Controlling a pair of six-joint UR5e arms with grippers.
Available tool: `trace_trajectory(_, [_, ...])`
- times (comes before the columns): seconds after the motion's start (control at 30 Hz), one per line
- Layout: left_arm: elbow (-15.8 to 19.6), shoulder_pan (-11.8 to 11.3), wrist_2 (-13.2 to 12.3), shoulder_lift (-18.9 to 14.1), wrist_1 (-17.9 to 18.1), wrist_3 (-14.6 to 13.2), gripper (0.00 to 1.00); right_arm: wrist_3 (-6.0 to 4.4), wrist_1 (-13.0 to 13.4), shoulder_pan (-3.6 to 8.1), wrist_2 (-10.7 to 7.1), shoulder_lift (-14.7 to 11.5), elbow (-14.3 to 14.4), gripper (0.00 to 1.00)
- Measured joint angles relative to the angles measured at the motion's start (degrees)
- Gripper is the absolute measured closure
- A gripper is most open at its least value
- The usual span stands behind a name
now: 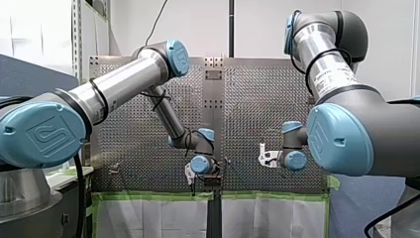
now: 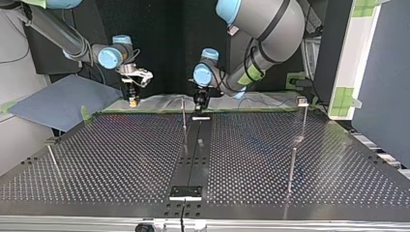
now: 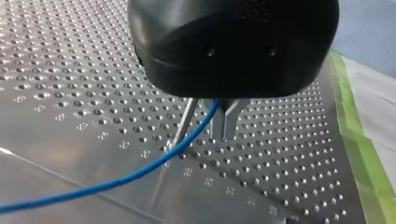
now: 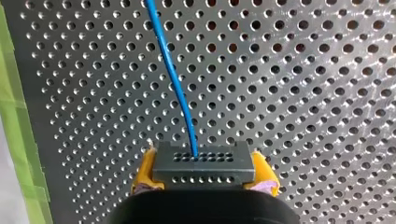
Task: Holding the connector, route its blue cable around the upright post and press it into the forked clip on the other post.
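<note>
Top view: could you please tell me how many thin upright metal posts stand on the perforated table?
4 thin metal posts: one at the centre, far side; one far right; one right, nearer the camera; one near the left edge. Others may be hidden.

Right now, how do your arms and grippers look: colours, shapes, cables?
Both arms are silver tubes with grey joints and light blue round caps; my left arm and my right arm each carry black cables looped around them. My left gripper has a rounded black housing and narrow metal fingers. My right gripper has a black body and yellow pads.
</note>
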State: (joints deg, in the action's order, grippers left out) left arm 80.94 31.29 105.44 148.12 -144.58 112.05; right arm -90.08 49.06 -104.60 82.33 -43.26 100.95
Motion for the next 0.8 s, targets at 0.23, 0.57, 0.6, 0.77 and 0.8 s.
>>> trace_trajectory(0.23, [0.0, -0.2, 0.0, 0.0, 0.0, 0.0, 0.98, 0.07, 0.0, 0.18, 0.1, 0.5, -0.2, 1.0])
trace_trajectory(0.57, [0.0, -0.3, 0.0, 0.0, -0.1, 0.0, 0.98, 0.49, -1.0, 0.1, 0.83, 4.1, -1.9, 1.0])
trace_trajectory(0.6, [0.0, -0.3, 0.0, 0.0, -0.1, 0.0, 0.98, 0.45, -1.0, 0.15, 0.85, 4.2, -2.2, 1.0])
trace_trajectory(0.77, [0.0, -0.5, 0.0, 0.0, -0.1, 0.0, 0.98, 0.39, -1.4, 0.53, 1.0, 5.2, -3.3, 1.0])
trace_trajectory(0.8, [0.0, -0.5, 0.0, 0.0, -0.1, 0.0, 0.98, 0.44, -1.6, 0.6, 1.08, 5.4, -3.6, 1.0])
